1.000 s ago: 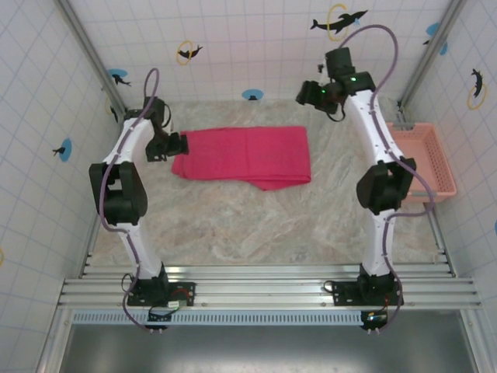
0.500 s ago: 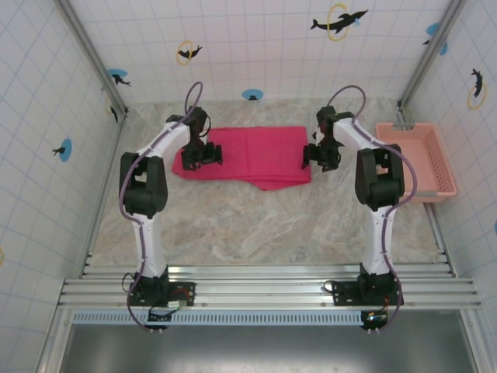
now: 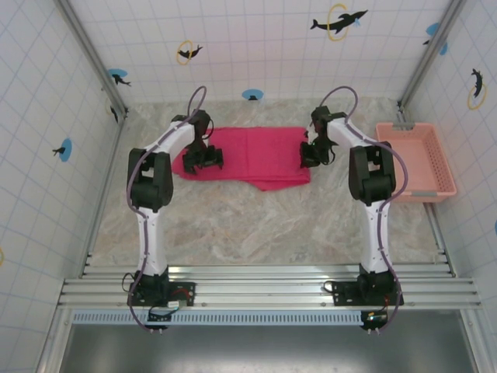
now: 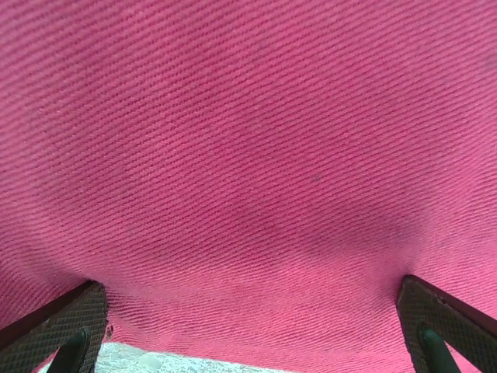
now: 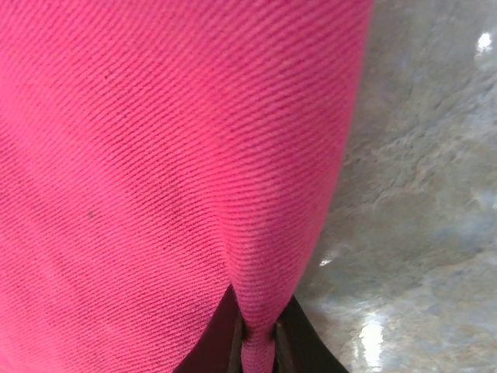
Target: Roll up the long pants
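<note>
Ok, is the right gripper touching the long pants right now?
Touching. In the right wrist view, the right gripper is pinched on a raised fold at the edge of the long pants.

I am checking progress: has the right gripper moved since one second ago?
Yes. In the top view the right gripper came forward, away from the back wall; it now pinches the right edge of the long pants.
</note>
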Motion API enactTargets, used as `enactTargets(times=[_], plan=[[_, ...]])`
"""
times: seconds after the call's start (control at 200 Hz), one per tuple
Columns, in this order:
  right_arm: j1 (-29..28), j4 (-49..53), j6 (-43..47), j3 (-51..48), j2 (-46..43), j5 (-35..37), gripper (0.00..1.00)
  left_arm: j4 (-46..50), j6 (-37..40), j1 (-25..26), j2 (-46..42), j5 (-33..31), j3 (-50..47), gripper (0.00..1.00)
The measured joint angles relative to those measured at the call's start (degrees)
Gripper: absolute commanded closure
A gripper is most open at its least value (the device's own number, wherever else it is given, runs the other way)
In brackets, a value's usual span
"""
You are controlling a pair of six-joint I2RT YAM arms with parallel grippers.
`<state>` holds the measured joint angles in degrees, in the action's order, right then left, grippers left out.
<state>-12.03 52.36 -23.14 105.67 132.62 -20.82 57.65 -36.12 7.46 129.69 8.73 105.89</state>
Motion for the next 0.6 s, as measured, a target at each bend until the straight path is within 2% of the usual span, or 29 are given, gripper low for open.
enactTargets(times=[0.22, 0.375, 0.45, 0.55, 0.6], plan=[[-2.60, -2.80, -0.55, -13.03, -7.76, -1.33, 0.97, 6.34, 0.26, -0.20, 10.91, -1.75, 18.67, 0.03], [-10.23, -2.64, -3.28, -21.75, -13.57, -1.29, 0.95, 8.39, 0.76, -0.20, 20.70, 0.59, 36.72, 0.02], [-15.72, -2.54, -5.73, -23.98, -15.17, -1.29, 0.93, 7.15, 0.70, -0.11, 22.38, 2.73, 39.65, 0.02], [-22.60, -2.54, -9.18, -24.46, -15.47, -1.60, 0.86, 5.01, 0.46, 0.20, 22.56, 5.03, 39.65, 0.02], [-25.73, -2.80, -10.78, -24.35, -15.47, -1.86, 0.85, 3.65, 0.24, 0.44, 22.56, 6.16, 39.30, 0.03]])
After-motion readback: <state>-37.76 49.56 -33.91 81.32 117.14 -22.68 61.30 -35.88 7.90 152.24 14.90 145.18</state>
